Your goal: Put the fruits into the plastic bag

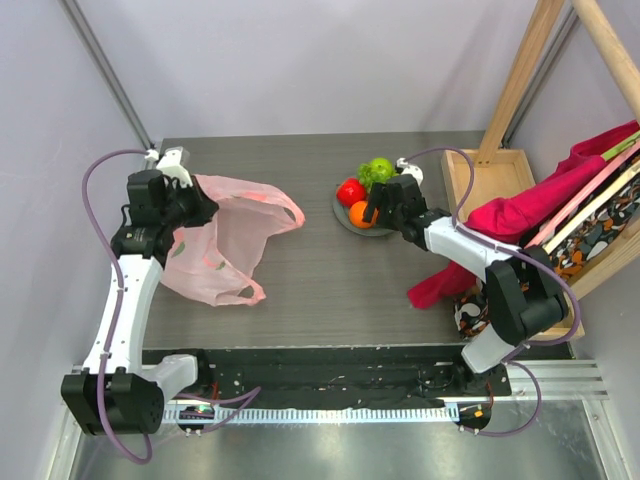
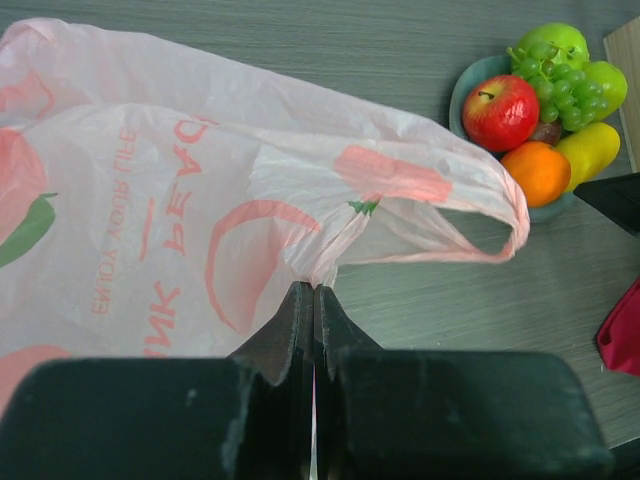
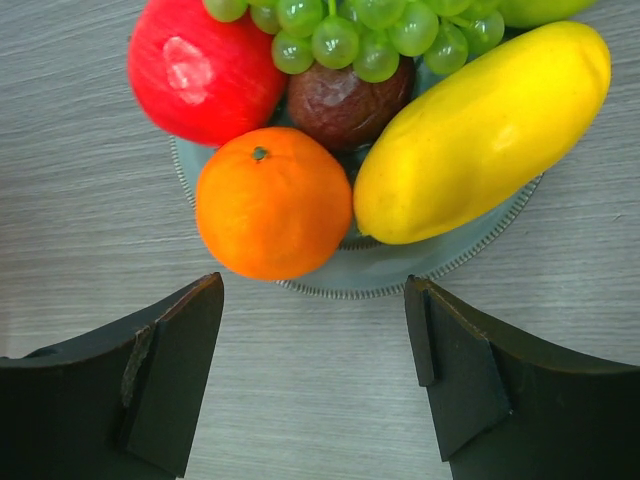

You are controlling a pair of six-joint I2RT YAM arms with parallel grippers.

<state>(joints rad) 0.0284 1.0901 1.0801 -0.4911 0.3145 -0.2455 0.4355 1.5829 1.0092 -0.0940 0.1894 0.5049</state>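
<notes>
The pink plastic bag [image 1: 240,240] is held up open over the left of the table, one loop handle stretched toward the plate. My left gripper [image 2: 314,288] is shut on a pinch of the bag's film [image 2: 200,200]. The fruits sit heaped on a round grey plate [image 3: 400,265]: red apple [image 3: 200,70], orange [image 3: 272,203], yellow mango [image 3: 480,135], dark plum [image 3: 345,105], green grapes [image 3: 350,30] and a green apple [image 2: 555,40]. My right gripper [image 3: 315,290] is open over the right side of the plate, nearest the orange, touching nothing.
A wooden tray [image 1: 470,175] stands right of the plate, with a red cloth [image 1: 520,215] draped over it and down onto the table. Patterned cloths [image 1: 600,225] and a wooden frame [image 1: 520,80] fill the far right.
</notes>
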